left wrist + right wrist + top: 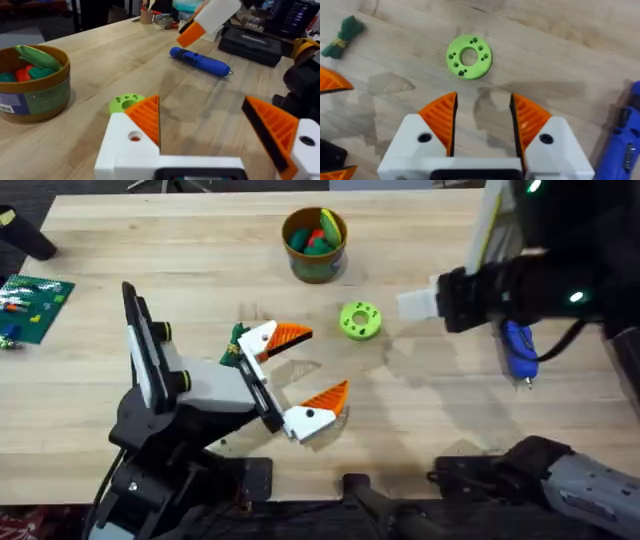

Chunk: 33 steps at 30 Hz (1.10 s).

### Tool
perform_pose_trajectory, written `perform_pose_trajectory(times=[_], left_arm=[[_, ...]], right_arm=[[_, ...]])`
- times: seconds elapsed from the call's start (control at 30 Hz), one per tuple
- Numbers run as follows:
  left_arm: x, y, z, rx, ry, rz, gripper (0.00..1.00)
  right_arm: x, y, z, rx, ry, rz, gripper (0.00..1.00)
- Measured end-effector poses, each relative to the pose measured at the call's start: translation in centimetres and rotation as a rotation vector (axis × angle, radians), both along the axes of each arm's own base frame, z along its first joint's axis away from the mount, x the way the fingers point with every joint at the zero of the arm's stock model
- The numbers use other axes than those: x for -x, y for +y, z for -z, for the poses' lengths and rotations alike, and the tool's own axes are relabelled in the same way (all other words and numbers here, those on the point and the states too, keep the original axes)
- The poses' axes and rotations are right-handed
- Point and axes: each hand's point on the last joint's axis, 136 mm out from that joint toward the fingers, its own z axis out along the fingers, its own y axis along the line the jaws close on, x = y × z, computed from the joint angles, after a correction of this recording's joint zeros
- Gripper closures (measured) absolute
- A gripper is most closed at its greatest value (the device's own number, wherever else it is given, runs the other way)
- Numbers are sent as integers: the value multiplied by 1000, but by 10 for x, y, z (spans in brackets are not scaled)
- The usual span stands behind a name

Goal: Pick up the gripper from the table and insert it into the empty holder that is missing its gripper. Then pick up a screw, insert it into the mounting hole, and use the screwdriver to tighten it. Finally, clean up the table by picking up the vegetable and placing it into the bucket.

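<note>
Pale wood tabletop (200, 270), grain running across; green circuit board (35, 305) at the far left edge.

Left gripper (300, 375) hovers low over mid-table, jaws released and wide apart, holding nothing. A small dark-green leafy vegetable (237, 335) lies on the wood, just beside its upper finger. Not yet grasped, judging from the overhead and right wrist views.

Bucket (315, 245), ochre-yellow, stands toward the table's far side, centre; it already holds red, green and yellow toy pieces. Lime-green round piece with holes (360, 320) lies flat between bucket and right arm.

Right gripper (482, 117) hangs above the lime-green piece, jaws released, empty. Screwdriver (518, 350), bright blue, lies on the table at right, bit toward the near edge, apart from both grippers.

Judgement: screw step in hand. Next move calls for the right gripper to descend to the lime-green piece, clench on a screw, then carry it to the mounting hole.
</note>
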Motion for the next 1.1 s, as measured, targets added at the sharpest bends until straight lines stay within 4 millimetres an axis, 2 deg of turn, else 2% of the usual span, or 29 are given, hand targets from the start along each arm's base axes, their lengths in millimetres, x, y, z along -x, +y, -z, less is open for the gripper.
perform_pose_trajectory(times=[0.17,0.3,0.47,0.73,1.1], left_arm=[[0,0,0,0,0,0,16],[0,0,0,0,0,0,16],[0,0,0,0,0,0,16],[0,0,0,0,0,-1,16],[0,0,0,0,0,-2,16]], right_arm=[[-1,3,19,-39,14,33,429],[-10,13,31,-46,41,25,429],[-21,36,58,-41,97,-22,429],[-23,71,97,41,128,-165,429],[-27,68,121,136,143,-163,429]])
